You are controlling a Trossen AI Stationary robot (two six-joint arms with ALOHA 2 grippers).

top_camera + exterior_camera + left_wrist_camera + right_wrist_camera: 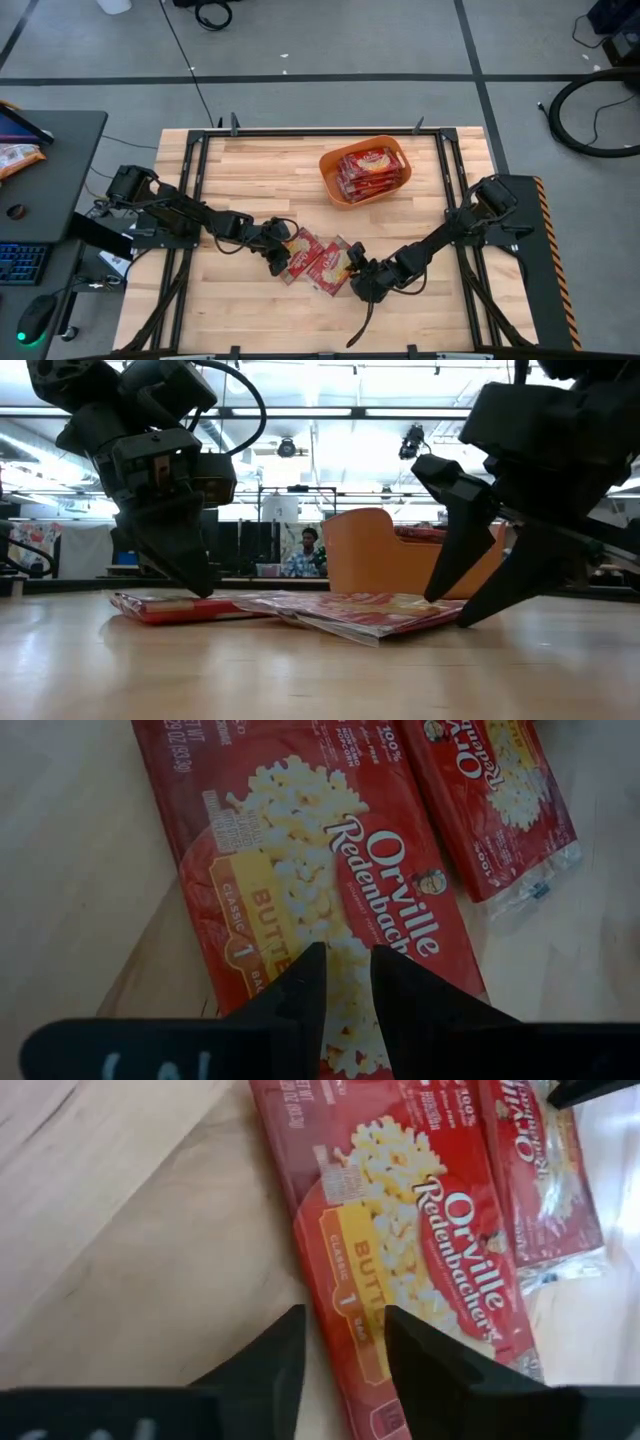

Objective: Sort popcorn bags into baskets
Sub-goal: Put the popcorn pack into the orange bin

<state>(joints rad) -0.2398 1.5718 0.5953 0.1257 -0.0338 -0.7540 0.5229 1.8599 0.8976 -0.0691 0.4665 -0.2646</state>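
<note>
Two red popcorn bags lie flat on the wooden table, side by side near its front middle: the left bag and the right bag. My left gripper slants down onto the left bag, its fingers a narrow gap apart. My right gripper is open and straddles the right bag's long edge, one finger over the bag and one over bare wood. The orange basket stands at the far side, just right of the middle, and holds several more bags. My left gripper sets both fingertips on the left bag's printed face, near the end closest to it. It comes slanting down from the table's left. Nothing is pinched, and the bag lies flat on the table. My right gripper: I cannot tell whether its fingertips touch the right bag's edge.
Black frame rails run along the table's left, right and far sides. A dark cable trails toward the near edge. A side desk with keyboard and mouse stands on the left. Bare wood lies between the bags and the basket.
</note>
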